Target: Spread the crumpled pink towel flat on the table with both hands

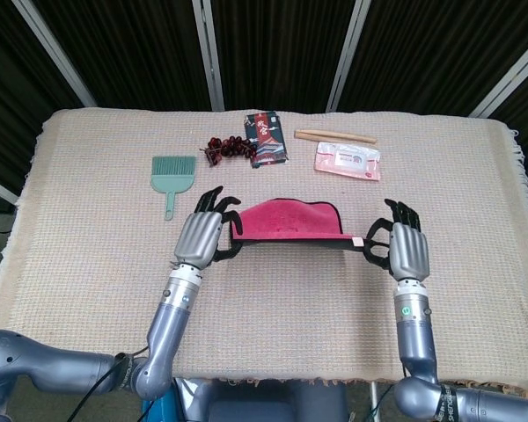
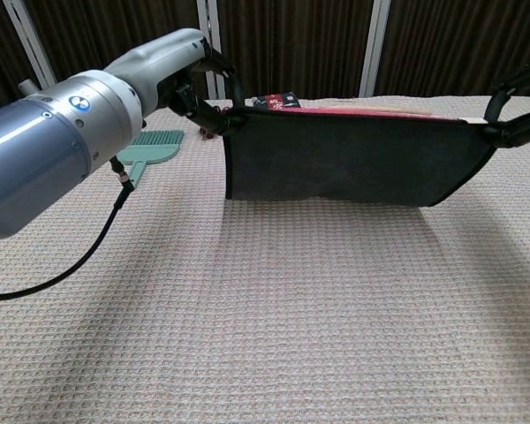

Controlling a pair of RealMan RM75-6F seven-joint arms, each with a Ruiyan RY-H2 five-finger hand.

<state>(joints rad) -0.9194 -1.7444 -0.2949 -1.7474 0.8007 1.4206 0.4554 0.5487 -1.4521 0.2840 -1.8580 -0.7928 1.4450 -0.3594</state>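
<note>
A: Holding anything on the left?
B: Yes. Left hand (image 1: 199, 239), fingers (image 2: 214, 66) pinched on the left corner of the pink towel (image 1: 290, 220).
A: And on the right?
B: Same. Right hand (image 1: 407, 252), fingers (image 1: 374, 245) gripping the towel's right corner, near a small pale tag at the hem.
A: Where exactly, that towel?
B: Stretched taut between both hands, lifted above the surface (image 1: 282, 299), roughly mid-surface. Top edge straight from hand to hand. Pink on the upper face in the head view; dark, near charcoal, with a black hem on the side facing the chest view. Hangs like a curtain there, lower edge fairly straight and level, shadow on the woven beige cloth beneath. Whether the lower edge touches the cloth, hard to tell.
A: Anything behind?
B: Well apart, along the far edge: green hand brush (image 1: 172, 174) at left, bristles away from the robot, handle toward it. Then dark red bunch of grapes just beside a dark printed packet (image 1: 266, 138). Further right, wooden chopsticks (image 1: 334, 135) lying crosswise, and a pink-and-white sachet (image 1: 346, 162) just in front of them.
A: In the chest view too?
B: Brush visible left of the towel; packet peeking over the top edge. Grapes mostly hidden behind the left hand.
</note>
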